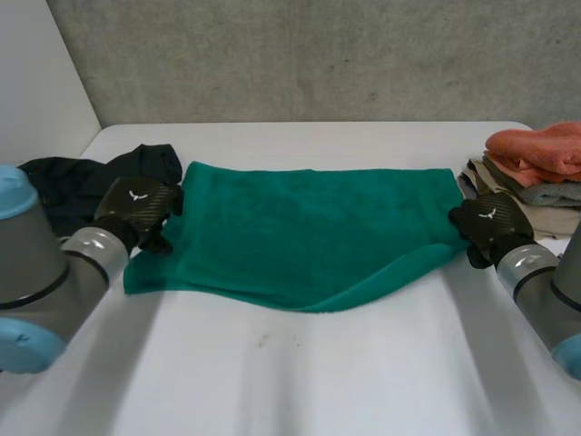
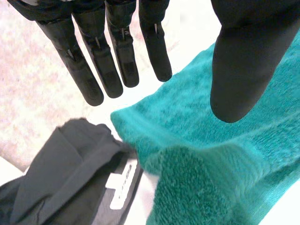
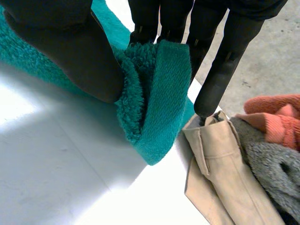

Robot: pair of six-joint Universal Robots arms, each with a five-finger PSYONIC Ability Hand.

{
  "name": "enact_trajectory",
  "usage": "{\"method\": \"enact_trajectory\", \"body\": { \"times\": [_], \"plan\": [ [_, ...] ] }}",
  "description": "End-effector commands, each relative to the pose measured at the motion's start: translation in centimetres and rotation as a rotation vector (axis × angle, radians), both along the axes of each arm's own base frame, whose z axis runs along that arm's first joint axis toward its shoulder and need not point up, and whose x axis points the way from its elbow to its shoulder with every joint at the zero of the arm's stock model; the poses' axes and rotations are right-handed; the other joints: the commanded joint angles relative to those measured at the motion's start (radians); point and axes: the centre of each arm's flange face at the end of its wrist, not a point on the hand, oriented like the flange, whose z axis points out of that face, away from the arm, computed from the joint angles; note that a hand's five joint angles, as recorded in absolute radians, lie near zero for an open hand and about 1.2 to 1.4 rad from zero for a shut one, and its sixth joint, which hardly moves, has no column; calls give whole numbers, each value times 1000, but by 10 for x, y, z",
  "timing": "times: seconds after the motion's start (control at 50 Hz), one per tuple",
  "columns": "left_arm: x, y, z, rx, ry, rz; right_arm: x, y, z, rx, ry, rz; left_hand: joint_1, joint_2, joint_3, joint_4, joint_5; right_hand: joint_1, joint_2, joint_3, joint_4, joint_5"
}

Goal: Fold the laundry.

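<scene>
A green towel (image 1: 309, 232) lies folded in half across the middle of the table (image 1: 300, 372), its front edge slightly uneven. My left hand (image 1: 136, 211) hovers over the towel's left end; in the left wrist view the left hand (image 2: 117, 61) has straight fingers and its thumb spread apart, with nothing between them, above the towel's doubled corner (image 2: 211, 154). My right hand (image 1: 488, 223) is at the towel's right end. In the right wrist view the right hand (image 3: 70, 51) pinches the bunched towel edge (image 3: 159, 89) between thumb and fingers.
A black garment (image 1: 86, 182) lies crumpled at the back left, right beside the towel's corner (image 2: 70, 173). At the right edge stands a stack of folded clothes: orange (image 1: 540, 150), grey (image 3: 276, 173) and beige (image 3: 220, 173), touching the towel's right end.
</scene>
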Motion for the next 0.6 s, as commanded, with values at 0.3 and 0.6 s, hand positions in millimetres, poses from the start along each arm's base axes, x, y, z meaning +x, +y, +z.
{"method": "enact_trajectory", "body": {
  "times": [0.3,0.6],
  "plan": [
    [42,37,-33,177,-214,-131,-15,-6,3,-7,2,-43,283,288,288,295,297,274,215,203,196,236],
    [37,2,-53,149,-213,-133,-15,-3,-2,13,1,-43,-58,-53,-53,-46,-44,274,215,203,196,236]
  ]
}}
